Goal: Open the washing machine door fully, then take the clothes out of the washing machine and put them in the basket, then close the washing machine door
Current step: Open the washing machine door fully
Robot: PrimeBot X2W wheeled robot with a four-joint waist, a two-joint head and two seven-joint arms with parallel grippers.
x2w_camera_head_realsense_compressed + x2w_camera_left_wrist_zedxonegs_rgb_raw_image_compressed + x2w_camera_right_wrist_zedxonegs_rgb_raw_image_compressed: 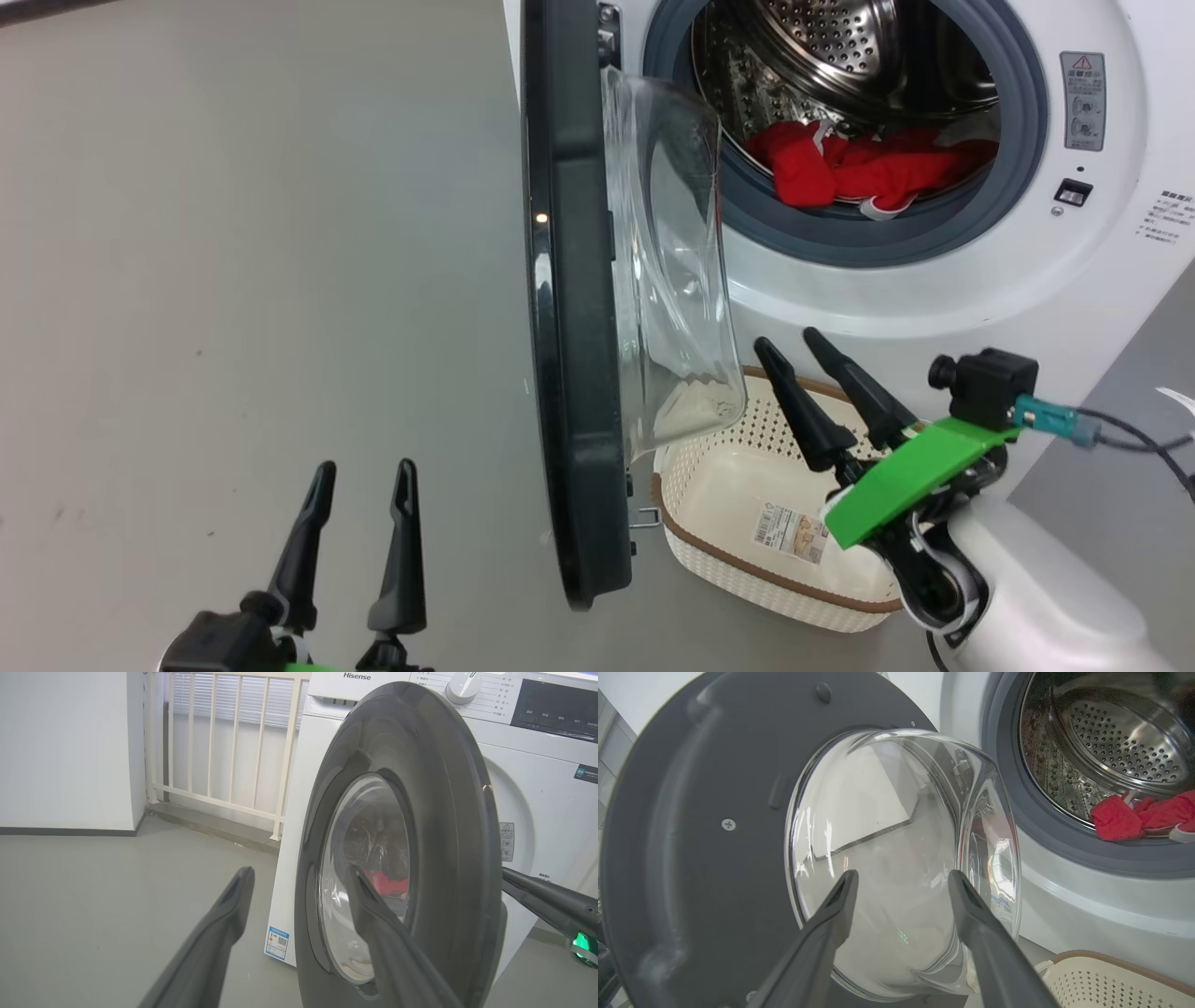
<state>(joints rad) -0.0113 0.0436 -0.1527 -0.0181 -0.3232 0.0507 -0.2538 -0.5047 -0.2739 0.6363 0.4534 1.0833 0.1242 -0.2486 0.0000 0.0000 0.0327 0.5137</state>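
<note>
The washing machine point(934, 299) stands at the upper right with its door point(569, 308) swung out edge-on, the glass bowl point(672, 261) bulging toward the drum. Red clothes point(859, 168) lie at the drum's front lip. The basket point(719, 485) sits on the floor below the opening, with nothing in it but its sticker. My right gripper point(789, 341) hovers over the basket, open and empty, pointing at the door's inner glass point(887, 858). My left gripper point(366, 467) is open at the lower left, outside the door point(444, 835). The clothes point(1134, 814) also show in the right wrist view.
Bare grey floor point(233, 280) spreads left of the door. A white railing point(224, 751) and a white wall point(60, 746) stand beyond the machine's left side. The basket's corner point(1111, 980) lies just below the right gripper point(901, 875).
</note>
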